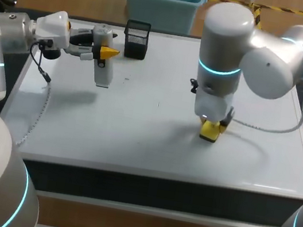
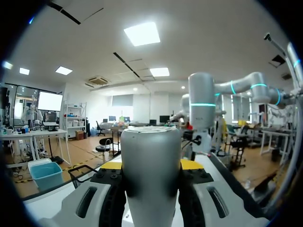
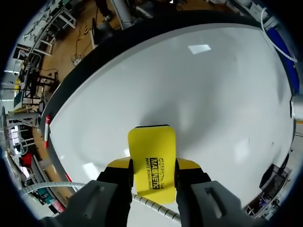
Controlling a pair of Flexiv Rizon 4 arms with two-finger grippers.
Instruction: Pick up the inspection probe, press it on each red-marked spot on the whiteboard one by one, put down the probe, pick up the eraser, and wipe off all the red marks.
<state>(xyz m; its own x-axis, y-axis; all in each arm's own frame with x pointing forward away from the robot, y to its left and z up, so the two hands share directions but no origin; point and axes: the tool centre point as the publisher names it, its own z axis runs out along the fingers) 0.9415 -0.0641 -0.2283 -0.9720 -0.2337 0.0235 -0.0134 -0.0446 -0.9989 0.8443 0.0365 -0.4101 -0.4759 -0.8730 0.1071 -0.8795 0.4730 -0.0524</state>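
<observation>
Yellow eraser (image 3: 151, 146) being gripped by right end effector (image 3: 152, 165), hovering over whiteboard (image 1: 152, 143) middle: wiping step likely done. Left end effector (image 1: 106, 52) gripping grey probe (image 1: 102, 64) over board's left. No red marks showing; next move needing no sweeping.

Silver-white rounded arms (image 1: 265, 57) wear glowing cyan rings (image 1: 220, 69), trailing grey cables (image 1: 268, 129), with yellow-tipped black jaws.

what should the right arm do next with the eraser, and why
Probably set the eraser down. The right gripper is shut on it and holds it just above the board, and neither the head view nor the right wrist view shows any red mark left to wipe. The left gripper holds the probe well away from it.
</observation>
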